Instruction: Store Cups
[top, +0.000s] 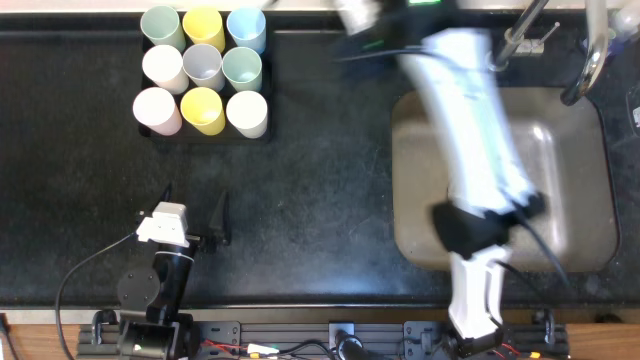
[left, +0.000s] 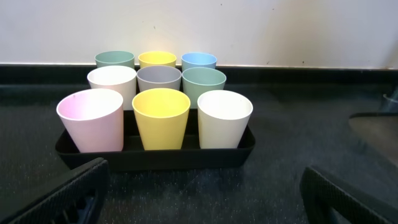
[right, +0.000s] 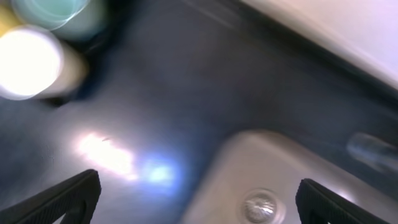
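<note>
left gripper (top: 193, 205) gaping, empty, low, facing cup tray (left: 155, 160) | right gripper (right: 199, 202) gaping, empty, arm stretched over sink (top: 570, 170)

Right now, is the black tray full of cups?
Full: nine upright cups fill the black tray in three rows of three; no free slot shows.
</note>
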